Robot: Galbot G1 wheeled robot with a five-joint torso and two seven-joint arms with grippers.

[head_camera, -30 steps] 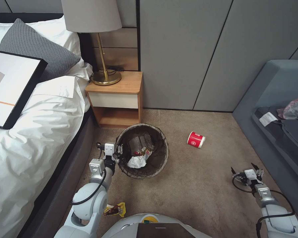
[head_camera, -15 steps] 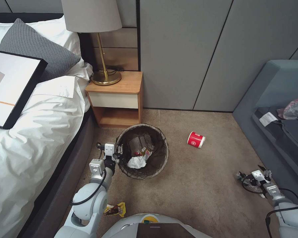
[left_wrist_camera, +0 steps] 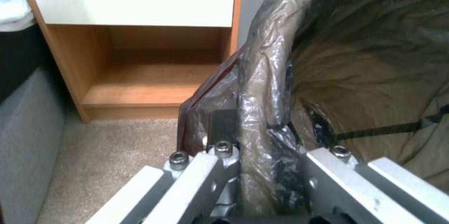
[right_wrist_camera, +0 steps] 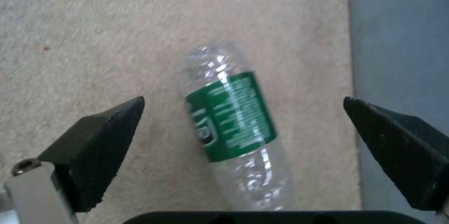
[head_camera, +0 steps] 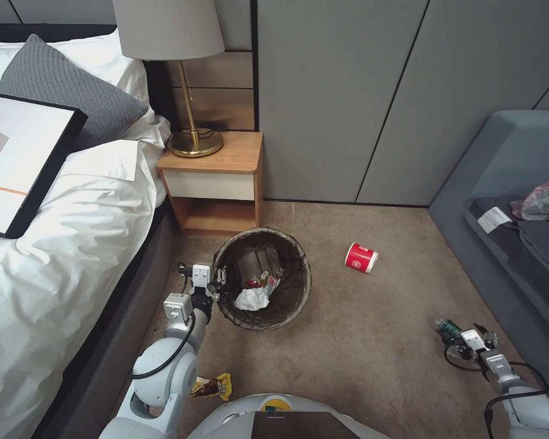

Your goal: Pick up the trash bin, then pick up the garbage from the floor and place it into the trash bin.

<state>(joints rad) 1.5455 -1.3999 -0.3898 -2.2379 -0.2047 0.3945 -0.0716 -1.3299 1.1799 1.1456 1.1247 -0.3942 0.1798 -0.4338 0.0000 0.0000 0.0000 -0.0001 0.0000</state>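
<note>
Carpet carries the bottle (right_wrist_camera: 231,126), long axis 11-to-5, between the spread right claw (right_wrist_camera: 243,154); left claw (left_wrist_camera: 262,182) pinches the bin (head_camera: 299,286) rim.

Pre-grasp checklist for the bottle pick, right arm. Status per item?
1. Right gripper jaws open wide: ok.
2. Bottle lying on the carpet between the jaws, in the right wrist view: ok.
3. Jaws not touching the bottle yet, gap on both sides: ok.
4. Left gripper shut on the trash bin rim, liner pinched: ok.
5. Bin mouth open, room above the tissue inside: ok.
6. Clearance to the grey furniture base beside the bottle: cannot tell.
</note>
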